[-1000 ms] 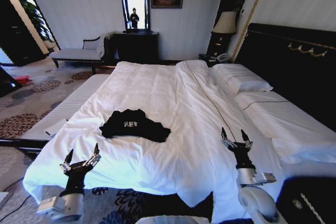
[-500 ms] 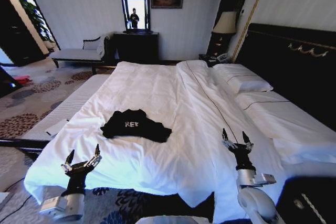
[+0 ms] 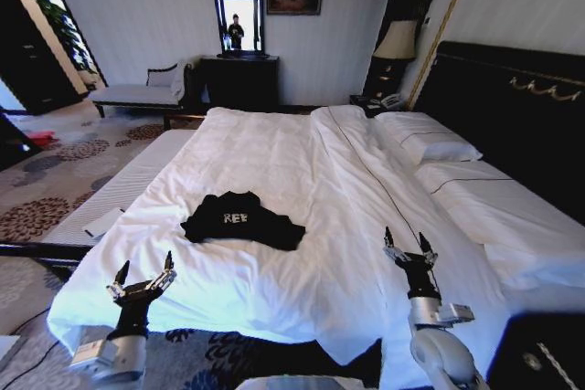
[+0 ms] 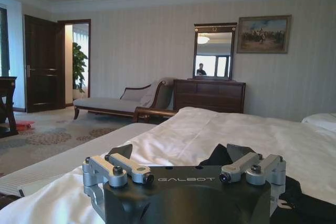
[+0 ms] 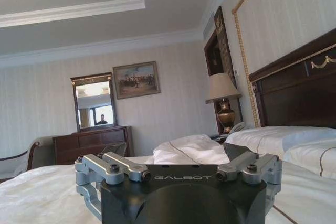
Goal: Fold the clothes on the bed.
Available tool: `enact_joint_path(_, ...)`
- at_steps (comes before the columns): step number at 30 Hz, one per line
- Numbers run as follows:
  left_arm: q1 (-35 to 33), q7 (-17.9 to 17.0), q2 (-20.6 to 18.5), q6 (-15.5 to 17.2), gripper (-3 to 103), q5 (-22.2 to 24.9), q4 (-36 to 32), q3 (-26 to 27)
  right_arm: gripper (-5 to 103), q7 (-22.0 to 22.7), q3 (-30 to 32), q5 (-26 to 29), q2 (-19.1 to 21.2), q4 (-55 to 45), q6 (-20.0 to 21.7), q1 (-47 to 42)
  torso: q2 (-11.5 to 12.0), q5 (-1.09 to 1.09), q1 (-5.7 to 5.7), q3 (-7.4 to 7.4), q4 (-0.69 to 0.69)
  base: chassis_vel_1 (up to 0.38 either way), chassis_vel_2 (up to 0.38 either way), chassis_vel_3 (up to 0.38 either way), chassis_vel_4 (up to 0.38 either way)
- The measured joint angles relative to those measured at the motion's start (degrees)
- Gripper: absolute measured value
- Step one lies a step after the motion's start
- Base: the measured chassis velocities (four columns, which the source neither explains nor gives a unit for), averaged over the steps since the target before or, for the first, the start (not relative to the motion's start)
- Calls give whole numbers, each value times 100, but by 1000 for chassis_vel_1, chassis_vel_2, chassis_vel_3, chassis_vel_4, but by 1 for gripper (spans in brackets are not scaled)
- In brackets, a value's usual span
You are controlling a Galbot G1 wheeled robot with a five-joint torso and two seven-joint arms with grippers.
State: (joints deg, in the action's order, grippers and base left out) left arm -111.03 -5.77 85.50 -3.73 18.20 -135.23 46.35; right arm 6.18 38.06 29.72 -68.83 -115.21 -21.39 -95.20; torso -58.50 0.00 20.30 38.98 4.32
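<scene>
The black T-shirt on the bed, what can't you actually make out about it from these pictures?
- Lettering: on the black T-shirt, head view, only "REE"-like white marks show; too small to read fully.
- Sleeves and hem: bunched folds hide the layout; front or back up is unclear.
- Left wrist view: the left gripper body blocks most of the shirt.
- Bed: the near edge is cut off behind the right gripper arm.
</scene>
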Motion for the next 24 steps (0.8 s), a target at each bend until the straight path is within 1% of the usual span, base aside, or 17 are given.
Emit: enact_joint_path(24,69,19,-40,3,100,40,103,7,100,-10,-71,-55,-40,141,3,76,0,-1,0,0,0,7,30,-9,-29)
